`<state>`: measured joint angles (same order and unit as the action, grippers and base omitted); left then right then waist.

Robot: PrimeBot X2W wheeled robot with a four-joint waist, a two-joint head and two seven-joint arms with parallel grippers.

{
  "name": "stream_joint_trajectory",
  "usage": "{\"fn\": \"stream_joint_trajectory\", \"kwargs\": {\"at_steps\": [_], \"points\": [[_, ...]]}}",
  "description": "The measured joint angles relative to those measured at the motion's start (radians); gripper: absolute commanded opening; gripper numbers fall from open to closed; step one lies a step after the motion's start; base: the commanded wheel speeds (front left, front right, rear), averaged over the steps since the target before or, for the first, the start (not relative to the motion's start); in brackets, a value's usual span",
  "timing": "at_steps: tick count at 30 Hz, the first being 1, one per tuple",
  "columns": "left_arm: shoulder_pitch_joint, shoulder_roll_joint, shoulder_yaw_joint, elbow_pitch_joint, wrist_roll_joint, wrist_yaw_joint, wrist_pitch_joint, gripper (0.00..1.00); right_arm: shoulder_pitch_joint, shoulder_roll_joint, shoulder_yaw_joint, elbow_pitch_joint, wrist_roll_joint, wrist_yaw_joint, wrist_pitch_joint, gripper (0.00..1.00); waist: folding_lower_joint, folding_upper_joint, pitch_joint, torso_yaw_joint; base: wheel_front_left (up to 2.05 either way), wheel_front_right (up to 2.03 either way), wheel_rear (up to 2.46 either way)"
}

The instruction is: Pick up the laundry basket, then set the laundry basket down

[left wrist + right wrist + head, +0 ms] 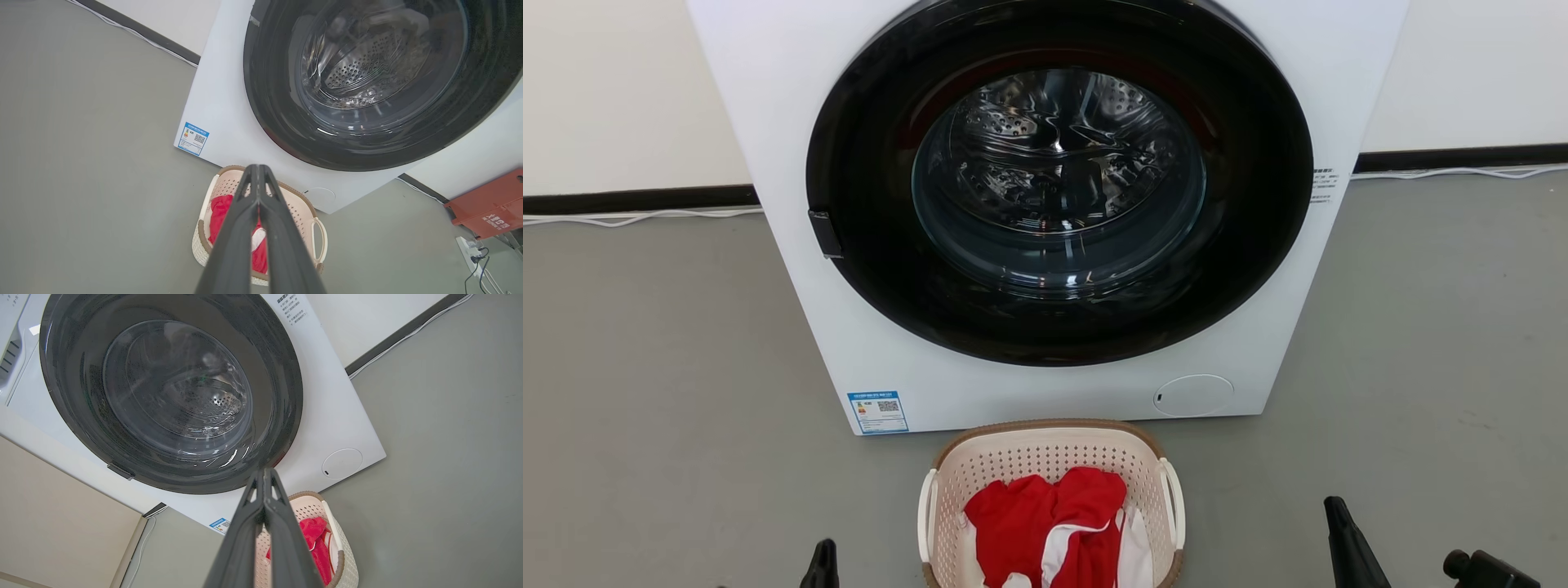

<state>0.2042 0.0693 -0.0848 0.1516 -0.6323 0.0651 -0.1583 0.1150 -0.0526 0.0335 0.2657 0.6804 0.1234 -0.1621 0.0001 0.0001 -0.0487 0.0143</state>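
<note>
The cream perforated laundry basket (1029,459), with a brown woven-look rim and white side handles, stands on the grey floor right in front of the washer. Red and white clothes (1045,523) lie inside it. My left gripper (823,563) pokes up at the basket's left, apart from it, and my right gripper (1343,535) rises well off to its right. In the left wrist view, the left gripper (257,168) is shut with nothing in it, above the basket (300,212). The right gripper (264,471) is likewise shut and empty, the basket (304,507) beyond its tip.
A white front-loading washer (792,122) with its round dark door (1058,180) closed fills the space behind the basket. A white cable (629,216) runs along the wall. A red box (490,204) and a power strip (470,249) lie beside the washer. Grey floor stretches to both sides.
</note>
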Motion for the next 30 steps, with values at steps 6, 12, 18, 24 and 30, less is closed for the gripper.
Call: {"fn": "stream_joint_trajectory", "kwargs": {"at_steps": [6, 12, 18, 24, 30], "points": [[-0.017, 0.0, 0.008, 0.005, -0.067, -0.017, 0.013, 0.0, -0.004, 0.0, -0.006, 0.0, 0.064, 0.0, 0.018, 0.0, 0.0, 0.0, 0.004, -0.001, 0.0, 0.0, 0.0], [-0.036, 0.001, 0.017, 0.014, -0.145, -0.031, 0.031, 0.0, -0.024, -0.001, -0.019, 0.0, 0.139, 0.0, 0.033, 0.0, 0.0, 0.0, 0.008, -0.002, 0.0, 0.0, 0.0], [-0.056, 0.001, 0.023, 0.02, -0.214, -0.04, 0.045, 0.0, -0.04, -0.002, -0.028, 0.0, 0.205, 0.0, 0.049, 0.0, -0.0001, 0.0, 0.011, -0.003, 0.0, 0.0, 0.0], [-0.073, 0.001, 0.034, 0.03, -0.283, -0.053, 0.063, 0.0, -0.041, -0.003, -0.035, 0.0, 0.268, 0.0, 0.068, 0.0, -0.0001, 0.0, 0.015, -0.004, 0.0, 0.0, 0.0], [-0.089, 0.001, 0.044, 0.04, -0.353, -0.067, 0.079, 0.0, -0.062, -0.003, -0.043, 0.0, 0.334, 0.0, 0.082, 0.0, 0.0, 0.0, 0.018, -0.005, 0.0, 0.0, 0.0]]}}
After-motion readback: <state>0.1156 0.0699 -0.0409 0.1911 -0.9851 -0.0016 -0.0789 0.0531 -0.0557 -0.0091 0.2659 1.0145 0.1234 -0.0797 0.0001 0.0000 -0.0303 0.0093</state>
